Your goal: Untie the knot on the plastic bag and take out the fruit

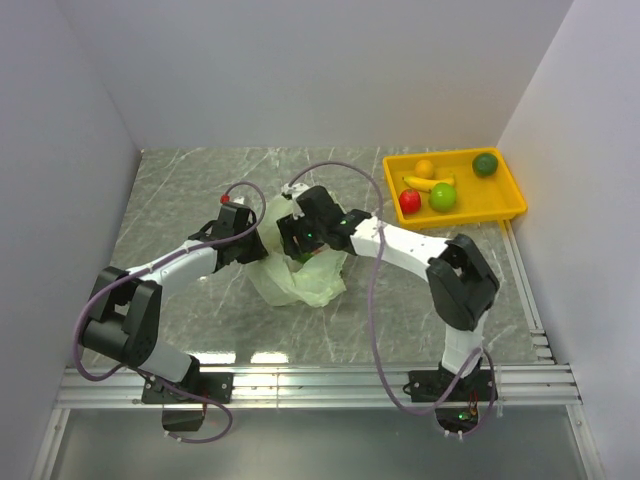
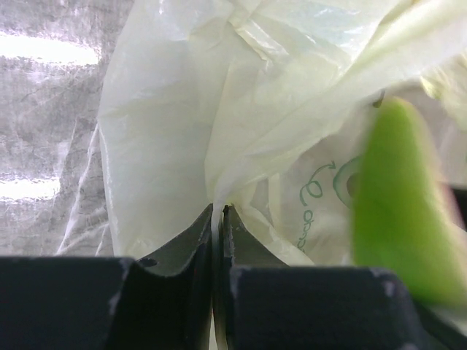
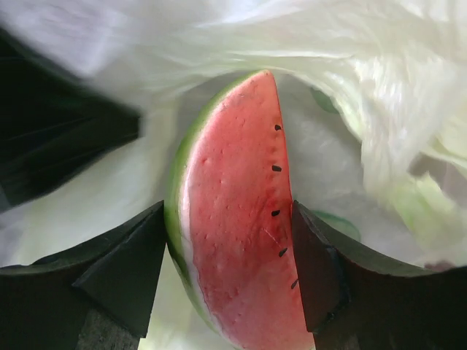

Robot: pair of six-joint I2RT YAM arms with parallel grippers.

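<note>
**Two arms are working at the plastic bag (image 1: 300, 285) in the middle of the desk (image 1: 180, 200).**

The bag is lying crumpled on the grey desk. The yellow tray (image 1: 505, 205) is standing well apart at the far right corner, already carrying a banana (image 1: 420, 184), a red apple (image 1: 410, 201) and a green apple (image 1: 443, 196). The left fingers (image 2: 193, 244) are pinching shut on a fold of the bag film, I think to keep the bag steady and its mouth open. The right fingers (image 3: 131, 255) are reaching inside the bag and clamping the watermelon slice (image 3: 233, 219) from both sides, probably to lift it out. The knot is not showing in any view, so I am judging it already undone.
</note>
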